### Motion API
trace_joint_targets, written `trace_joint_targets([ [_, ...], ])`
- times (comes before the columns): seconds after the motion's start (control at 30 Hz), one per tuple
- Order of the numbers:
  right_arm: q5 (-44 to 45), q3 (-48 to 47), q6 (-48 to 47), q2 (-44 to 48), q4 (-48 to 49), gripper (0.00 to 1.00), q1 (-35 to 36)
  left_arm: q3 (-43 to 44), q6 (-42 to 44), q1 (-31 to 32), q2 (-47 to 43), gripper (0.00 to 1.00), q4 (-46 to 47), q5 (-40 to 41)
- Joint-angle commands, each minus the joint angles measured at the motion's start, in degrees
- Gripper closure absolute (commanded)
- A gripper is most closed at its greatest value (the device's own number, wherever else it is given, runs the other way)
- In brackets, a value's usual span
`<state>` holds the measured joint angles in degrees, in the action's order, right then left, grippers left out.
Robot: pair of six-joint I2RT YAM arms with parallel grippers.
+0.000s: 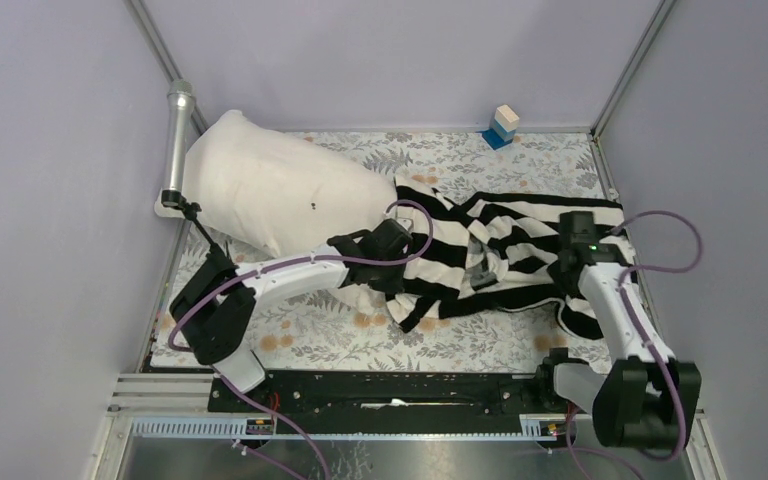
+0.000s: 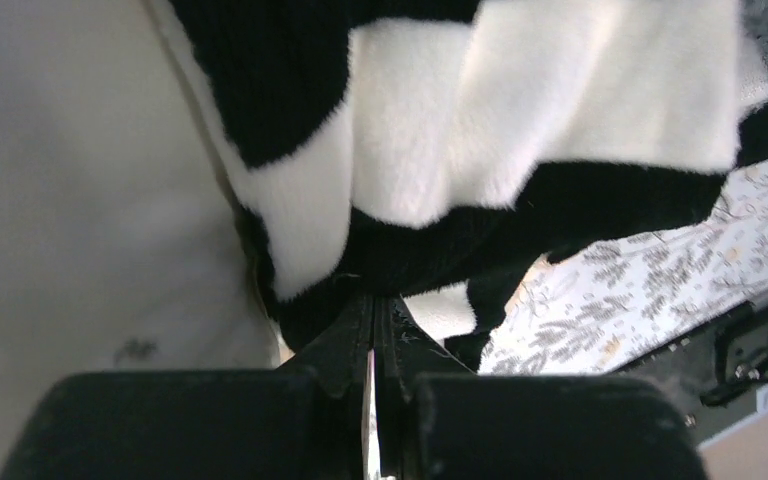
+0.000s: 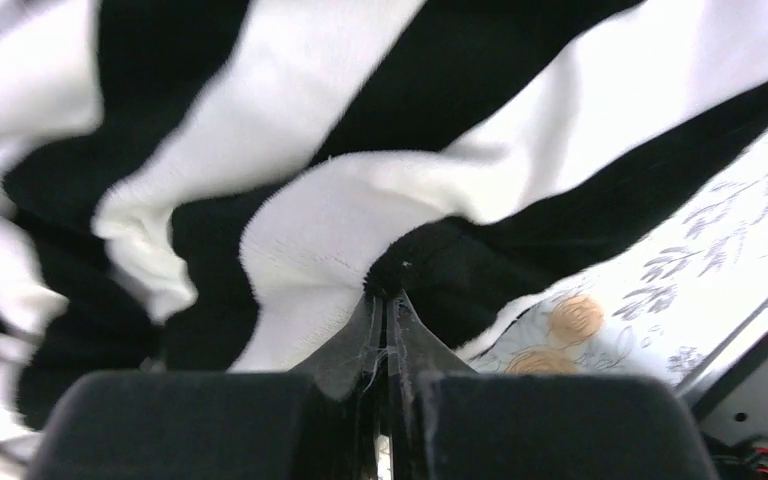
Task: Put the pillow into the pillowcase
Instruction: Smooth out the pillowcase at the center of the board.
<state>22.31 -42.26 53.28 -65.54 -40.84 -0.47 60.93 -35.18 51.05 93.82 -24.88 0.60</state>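
Since both arms reach in from the near edge, their holds come first. The left gripper (image 2: 375, 312) is pressed closed with a fold of striped cloth caught at its tips. The right gripper (image 3: 387, 300) is closed too, and the cloth puckers where its tips bite. Both appear to hold the near hem of the pillowcase (image 1: 520, 215), the left one at its left end and the right one toward its right end.

Beyond them the pillowcase lies crumpled across the middle and right of the flowered table cover (image 1: 460, 155). It looks light, limp and slightly fuzzy (a fleece or knit, judging by the nap in the wrist views). It will probably sag and fold wherever it is not held. Two pinches well apart on a single layer of the open hem would best spread the mouth. Whether each grip has one layer or both I cannot tell.

Farther back and to the left sits the pillow (image 1: 270, 190), with its right end meeting the pillowcase's left edge. I cannot tell whether that end is tucked inside. It seems plump and soft, bulky rather than heavy, and likely to squash and drag on cloth instead of sliding. It lies just left of the left gripper and well apart from the right one. Neither gripper holds it.
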Motion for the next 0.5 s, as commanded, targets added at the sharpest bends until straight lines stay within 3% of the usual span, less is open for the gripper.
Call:
trace_joint_targets([
  [0.0,4.5,-7.3,-6.0,6.0,-9.8,1.00,-6.8,1.9,1.6,2.0,-5.4,1.00,-2.0,-1.9],
  [0.37,7.4,-13.3,-4.8,11.6,-20.5,1.00,-15.9,-0.7,-1.8,13.4,-11.2,1.00,-5.4,-3.6],
  [0.43,6.2,-13.1,-5.1,13.0,-20.5,0.92,-16.1,-2.3,-2.4,14.9,-11.7,1.00,-5.2,-3.4],
  [0.47,4.7,-13.0,-6.3,13.5,-20.0,0.83,-16.1,-3.1,-2.7,15.1,-12.0,1.00,-5.1,-3.5],
])
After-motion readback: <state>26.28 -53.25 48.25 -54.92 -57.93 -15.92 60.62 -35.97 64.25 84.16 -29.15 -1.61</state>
